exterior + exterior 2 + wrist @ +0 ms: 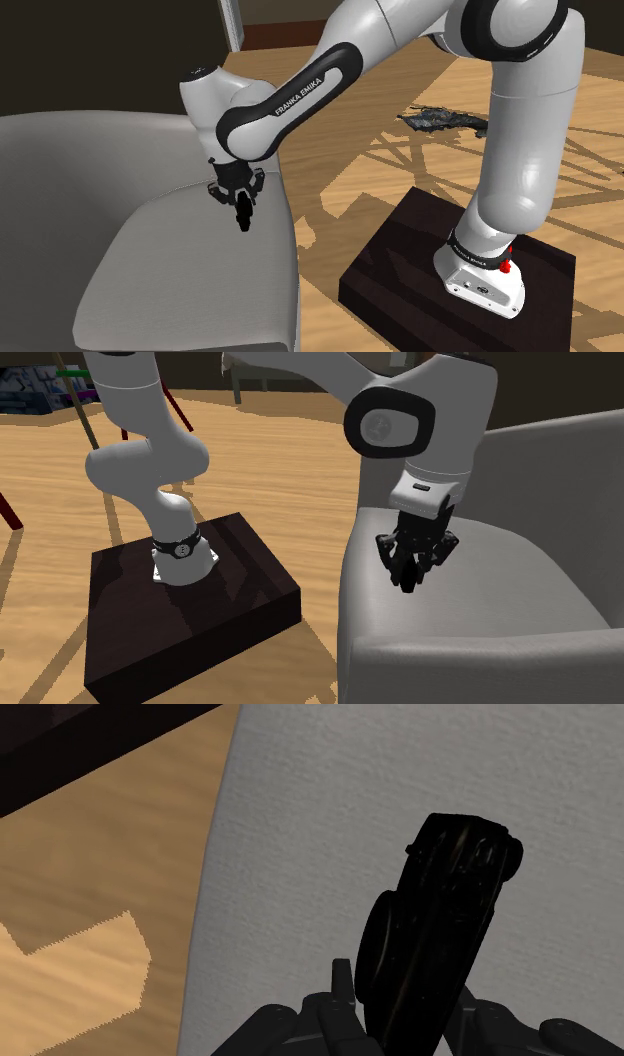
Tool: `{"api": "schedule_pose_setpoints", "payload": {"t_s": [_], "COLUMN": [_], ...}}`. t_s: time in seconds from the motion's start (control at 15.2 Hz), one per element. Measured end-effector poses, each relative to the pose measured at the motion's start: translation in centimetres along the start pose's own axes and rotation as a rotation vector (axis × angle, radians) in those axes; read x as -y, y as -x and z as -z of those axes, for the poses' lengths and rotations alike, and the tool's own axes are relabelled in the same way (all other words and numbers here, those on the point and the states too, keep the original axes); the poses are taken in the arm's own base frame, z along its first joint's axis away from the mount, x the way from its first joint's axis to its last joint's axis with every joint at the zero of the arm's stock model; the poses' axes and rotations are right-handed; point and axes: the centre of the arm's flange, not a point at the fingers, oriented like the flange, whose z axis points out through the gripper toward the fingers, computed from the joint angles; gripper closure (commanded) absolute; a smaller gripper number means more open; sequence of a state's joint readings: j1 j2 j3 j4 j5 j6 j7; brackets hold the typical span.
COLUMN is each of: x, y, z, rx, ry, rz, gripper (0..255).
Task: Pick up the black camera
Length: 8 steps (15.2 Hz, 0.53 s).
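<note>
Grey armchair (150,265) cushion lies under the black camera (440,919), which we see clasped between the fingers of our pincer (239,197), near the armchair's edge. Beside the armchair, our dark stand (400,262) sits on the wooden floor (592,92).

Free air above the grey seat (520,577); chair back (570,462) and armrest (480,664) flank the pincer (412,568) and its black camera (440,924).
</note>
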<state>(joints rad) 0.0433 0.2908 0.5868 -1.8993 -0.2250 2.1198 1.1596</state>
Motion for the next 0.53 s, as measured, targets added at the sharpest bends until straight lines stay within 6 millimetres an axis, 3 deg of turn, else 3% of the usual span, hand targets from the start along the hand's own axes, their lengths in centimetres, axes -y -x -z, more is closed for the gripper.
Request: {"api": "schedule_pose_setpoints", "payload": {"t_s": [0.53], "x": [-0.2], "y": [0.0], "z": [4.1], "rx": [0.0], "ry": [0.0], "rz": [0.0], "gripper": [255]}}
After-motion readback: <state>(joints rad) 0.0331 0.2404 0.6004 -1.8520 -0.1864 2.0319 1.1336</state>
